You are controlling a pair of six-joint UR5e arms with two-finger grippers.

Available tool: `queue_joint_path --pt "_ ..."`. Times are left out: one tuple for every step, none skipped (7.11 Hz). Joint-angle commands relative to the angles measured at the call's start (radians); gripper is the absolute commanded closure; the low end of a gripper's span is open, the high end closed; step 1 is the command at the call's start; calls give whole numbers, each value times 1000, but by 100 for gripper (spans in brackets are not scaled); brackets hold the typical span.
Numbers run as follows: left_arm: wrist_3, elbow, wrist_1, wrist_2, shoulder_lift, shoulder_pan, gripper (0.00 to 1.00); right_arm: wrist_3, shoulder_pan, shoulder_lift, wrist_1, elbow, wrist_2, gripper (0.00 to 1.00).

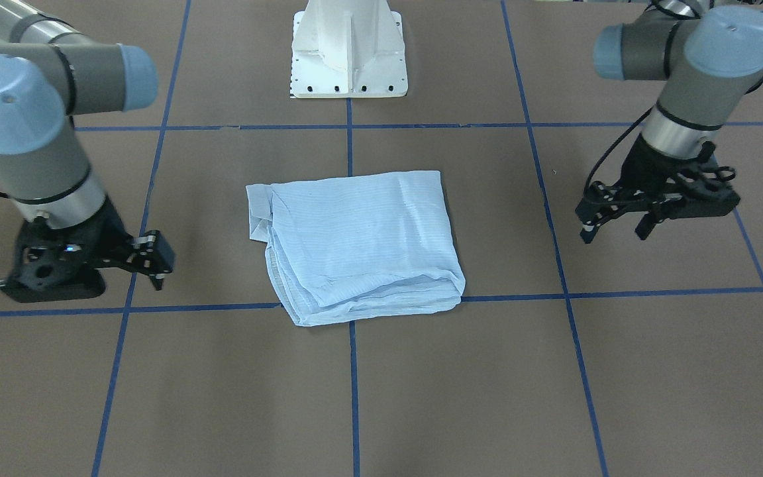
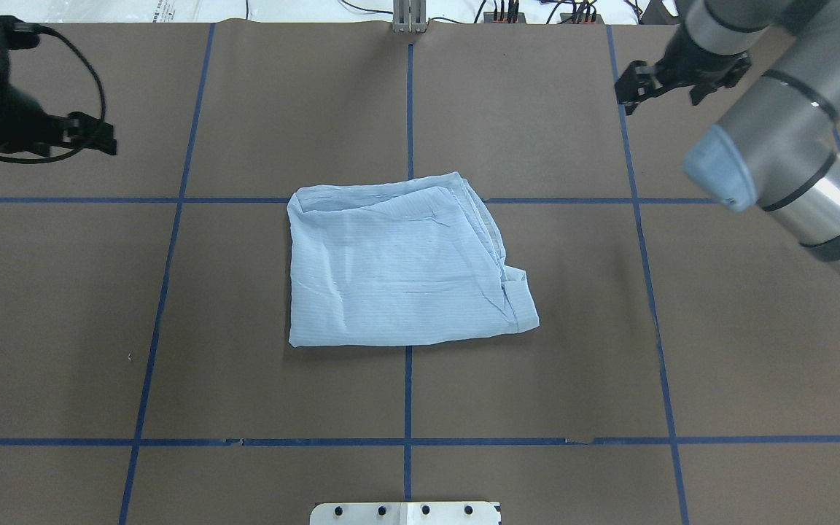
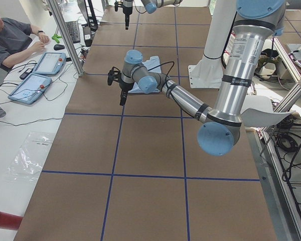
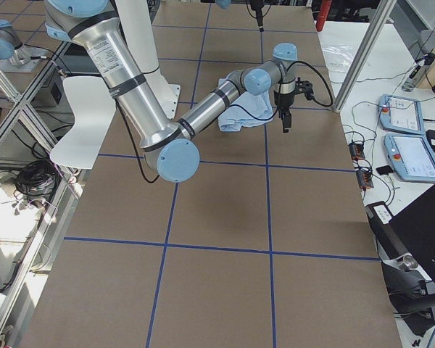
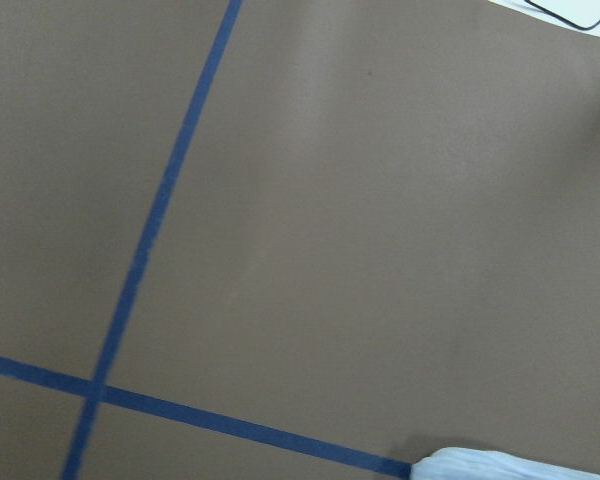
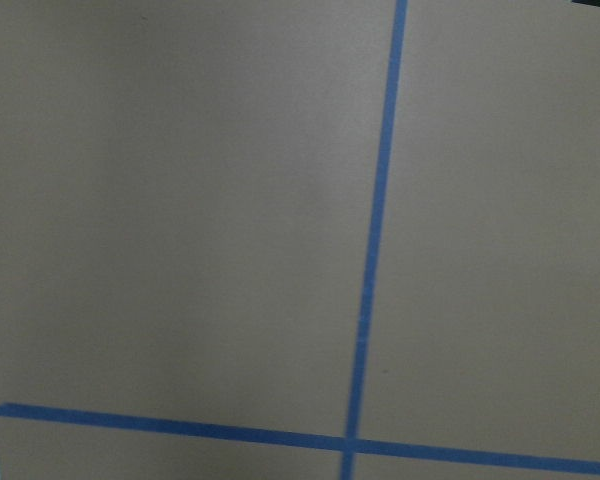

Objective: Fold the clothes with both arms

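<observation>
A brown table (image 2: 245, 379) gridded with blue tape (image 2: 408, 109) bears the folded shirt (image 2: 398, 262). The left gripper (image 1: 615, 232) and right gripper (image 1: 157, 275) gape empty.

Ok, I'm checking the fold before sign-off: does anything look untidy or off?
Only mildly. The shirt is a compact rectangle, but at its corner toward the robot's right a loose flap juts past the edge, and the layers fan unevenly along that side.
</observation>
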Motion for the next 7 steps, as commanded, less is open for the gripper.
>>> queue_joint_path --pt "405 -22 -5 -76 154 -179 1 -356 187 -148 -19 4 151 0" --pt "648 -16 -5 -121 214 -271 1 -489 253 -224 -18 9 206 0" --pt "807 2 3 -142 254 -359 1 -600 321 -281 -18 14 236 0" --pt "807 28 -14 -200 294 -389 1 -657 343 -352 -9 38 239 0" --pt "757 52 -18 -207 287 -386 1 -644 343 -399 7 43 244 0" --pt "757 80 -43 -202 293 -386 1 -645 343 -403 8 35 245 0" --pt "760 150 -82 -198 278 -390 1 -647 346 -427 8 34 248 0"
